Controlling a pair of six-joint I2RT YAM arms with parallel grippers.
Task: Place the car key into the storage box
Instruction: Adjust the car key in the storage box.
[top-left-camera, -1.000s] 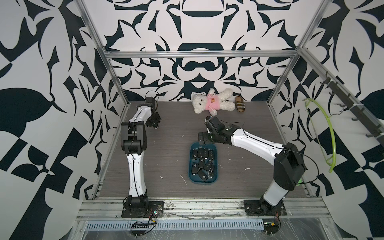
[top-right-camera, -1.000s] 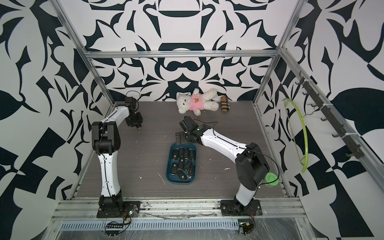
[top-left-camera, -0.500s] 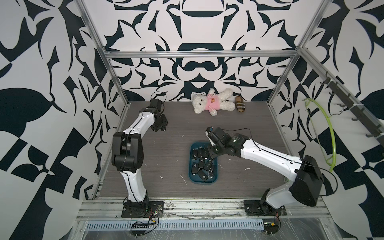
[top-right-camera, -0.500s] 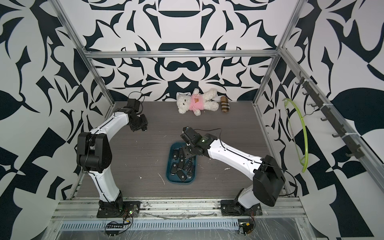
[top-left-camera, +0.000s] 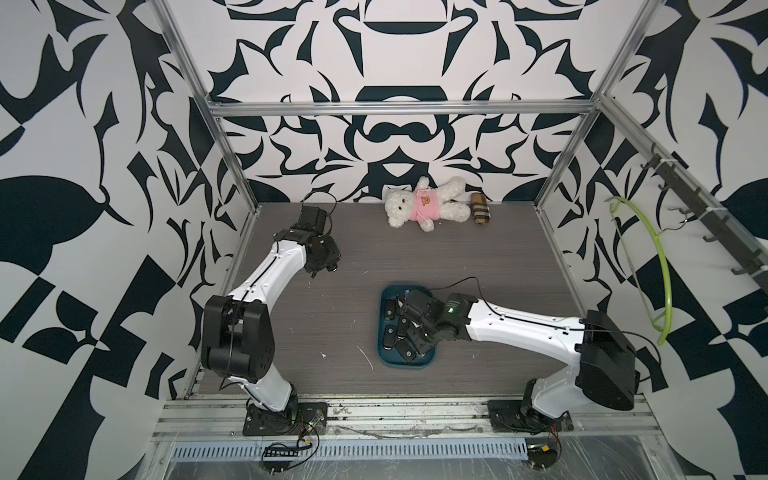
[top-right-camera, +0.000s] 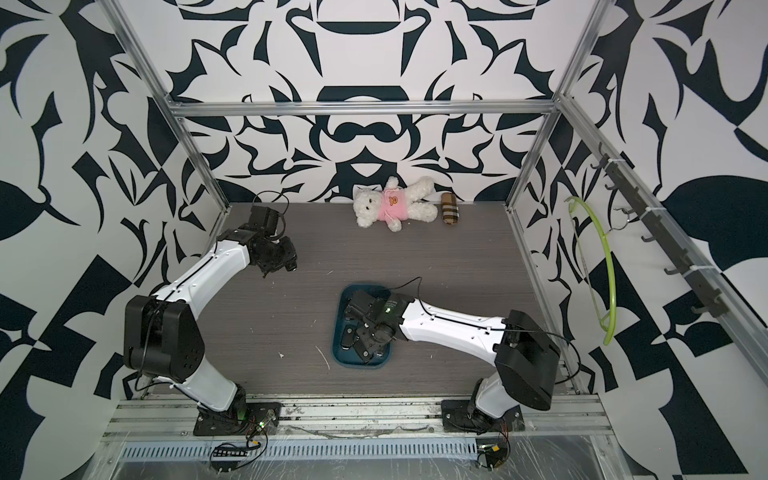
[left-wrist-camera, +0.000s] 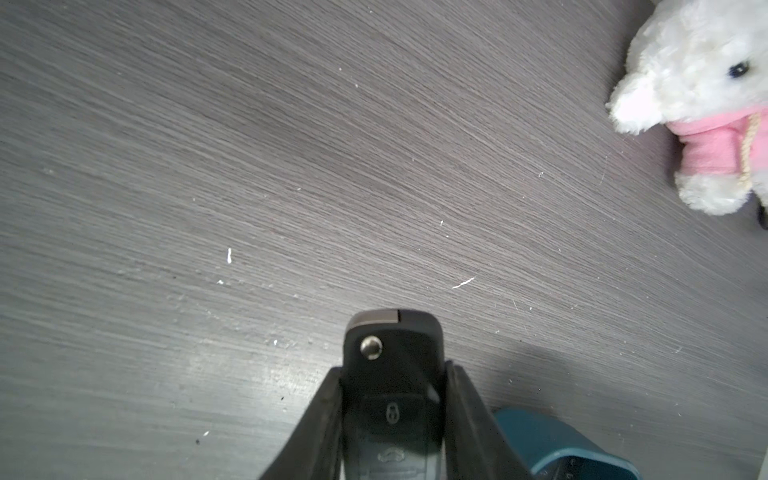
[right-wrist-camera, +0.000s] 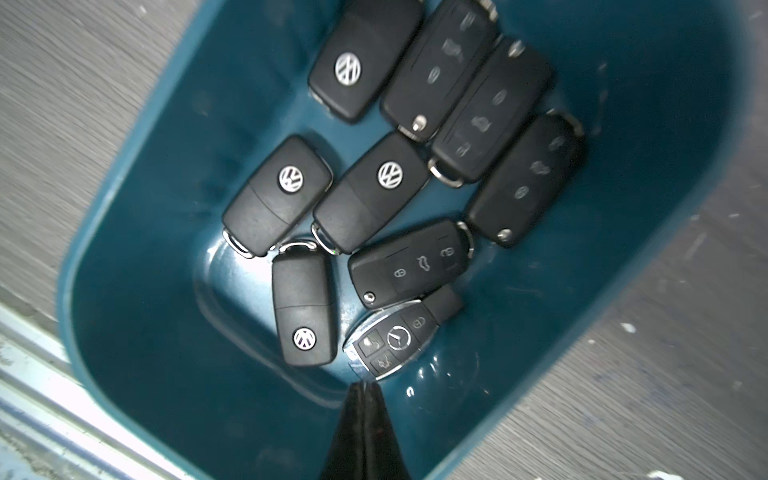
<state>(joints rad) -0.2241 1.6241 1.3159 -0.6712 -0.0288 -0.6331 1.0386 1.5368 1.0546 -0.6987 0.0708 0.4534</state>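
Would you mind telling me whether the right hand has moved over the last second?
Yes. The right hand came nearer the camera, from beyond the far end of the storage box to over its near end.

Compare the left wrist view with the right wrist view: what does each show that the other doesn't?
Left wrist only: the left gripper shut on a black car key, plus the teddy bear. Right wrist only: the right gripper, shut and empty, over nine key fobs lying in the storage box. Both: the storage box (only a corner in the left wrist view) and the grey table.
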